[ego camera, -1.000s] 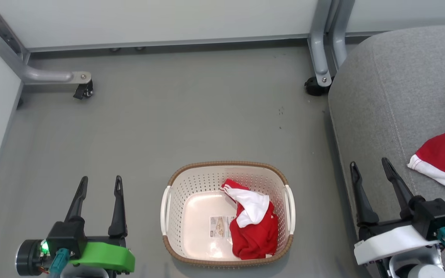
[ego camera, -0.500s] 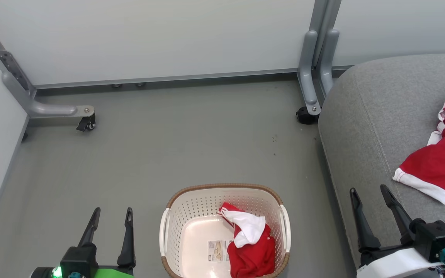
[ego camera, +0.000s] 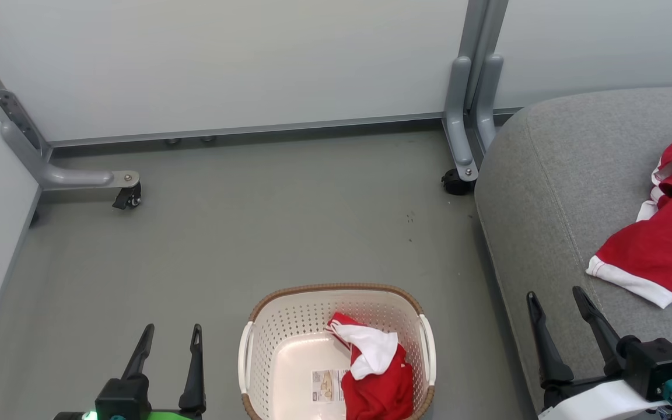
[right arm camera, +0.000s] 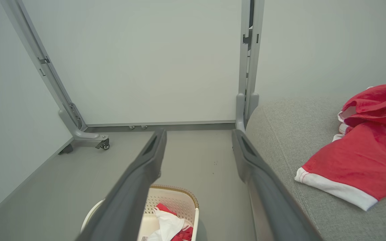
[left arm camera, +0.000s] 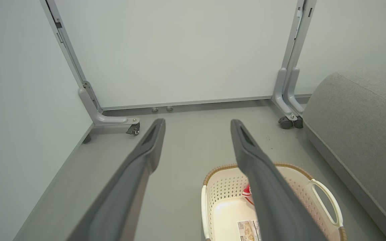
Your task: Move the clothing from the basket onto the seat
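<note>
Dark fingers of the left end effector: spread wide, empty, hovering over the grey floor at the near left, just left of the basket. Likewise the right end effector: parted, gripping nothing, poised by the near edge of the seat. Between them, in the right half of the basket, the crumpled red garment, a white fold on top, beside the sticker. Farther right, on the grey seat, the spread red garment, white hem toward the basket. Looks about halfway: one piece delivered, one to fetch. Next move, most likely: lower one end effector into the basket, pinch the bunched cloth, lift clear of the rim, carry right onto the seat.
</note>
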